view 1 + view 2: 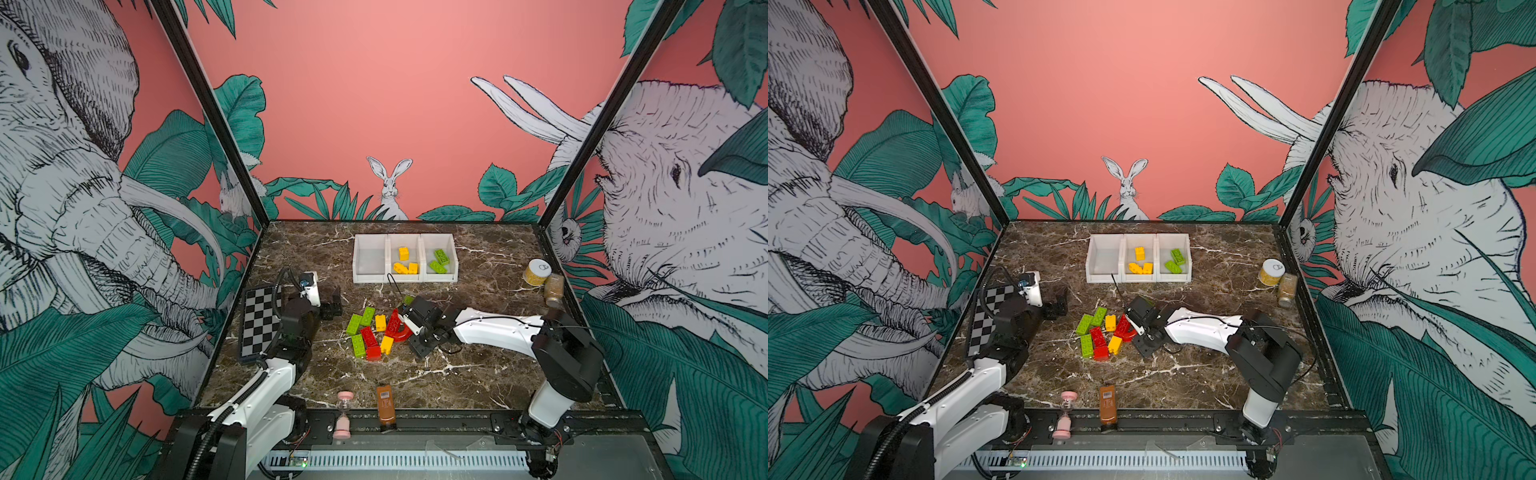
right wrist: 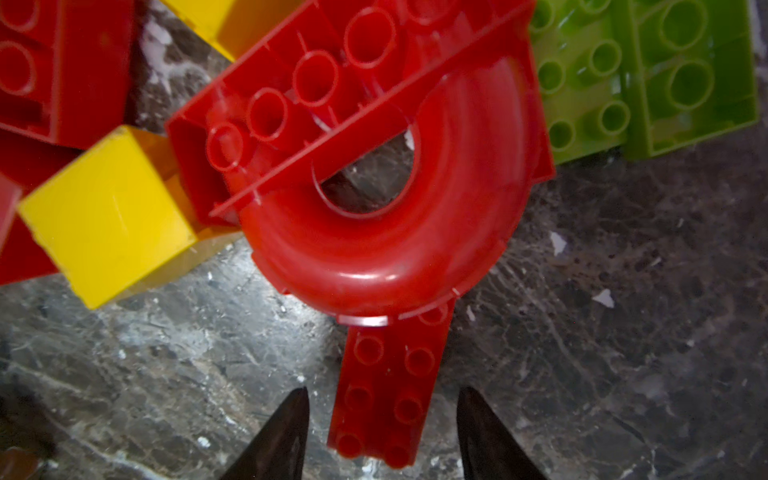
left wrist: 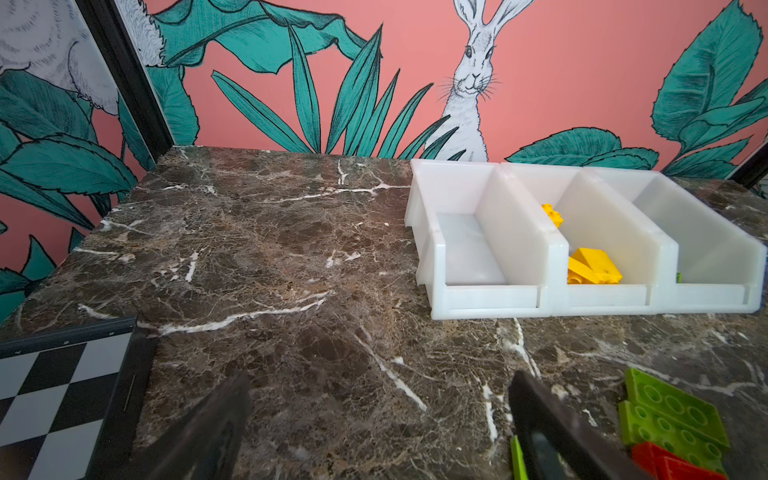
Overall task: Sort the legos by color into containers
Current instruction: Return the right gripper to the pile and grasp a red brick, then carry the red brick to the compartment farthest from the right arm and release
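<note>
The legos lie in a loose pile (image 1: 372, 332) at mid-table: red, yellow and lime green bricks, plus a red arch piece (image 2: 374, 249). My right gripper (image 2: 384, 432) is open and low over a studded red brick, which lies between the fingertips with a gap on each side. The three white containers (image 1: 405, 277) stand behind in a row. The middle one holds yellow bricks (image 1: 405, 262), the right one green bricks (image 1: 440, 262), and the left one shows a bare floor. My left gripper (image 3: 382, 411) is open over bare marble, left of the pile.
A checkered board (image 1: 259, 322) lies by the left arm. A brown bottle (image 1: 385, 407) and a pink hourglass (image 1: 344, 415) are at the front edge. A yellow tin (image 1: 537, 272) and a spice jar (image 1: 554, 289) stand at the right edge.
</note>
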`<state>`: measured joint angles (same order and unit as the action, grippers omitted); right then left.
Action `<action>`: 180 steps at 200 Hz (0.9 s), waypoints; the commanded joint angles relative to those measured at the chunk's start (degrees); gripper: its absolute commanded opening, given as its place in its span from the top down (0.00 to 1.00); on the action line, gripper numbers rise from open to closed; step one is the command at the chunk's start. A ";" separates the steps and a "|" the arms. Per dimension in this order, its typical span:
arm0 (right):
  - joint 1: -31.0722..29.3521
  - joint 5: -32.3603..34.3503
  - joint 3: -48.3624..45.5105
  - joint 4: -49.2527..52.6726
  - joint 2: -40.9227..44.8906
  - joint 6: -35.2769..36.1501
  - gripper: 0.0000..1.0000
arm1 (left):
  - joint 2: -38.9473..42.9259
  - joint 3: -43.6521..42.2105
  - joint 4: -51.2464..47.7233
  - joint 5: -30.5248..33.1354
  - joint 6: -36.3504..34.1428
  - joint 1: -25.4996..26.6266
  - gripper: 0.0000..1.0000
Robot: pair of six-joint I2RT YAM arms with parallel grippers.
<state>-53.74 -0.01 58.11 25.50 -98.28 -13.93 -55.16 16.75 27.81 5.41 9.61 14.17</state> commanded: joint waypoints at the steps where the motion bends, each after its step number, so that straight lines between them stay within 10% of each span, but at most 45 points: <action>1: -0.30 1.92 -0.27 0.25 -0.95 -0.41 0.45 | 0.84 -0.76 1.70 -0.05 0.39 0.26 0.02; 180: 1.31 1.83 -7.09 3.31 11.54 -2.81 0.73 | 0.43 -1.02 2.62 -0.57 0.59 0.30 0.02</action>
<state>-53.32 0.19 52.56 27.27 -91.24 -14.90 -55.18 16.67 28.73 5.15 9.63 14.17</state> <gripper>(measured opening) 0.316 0.979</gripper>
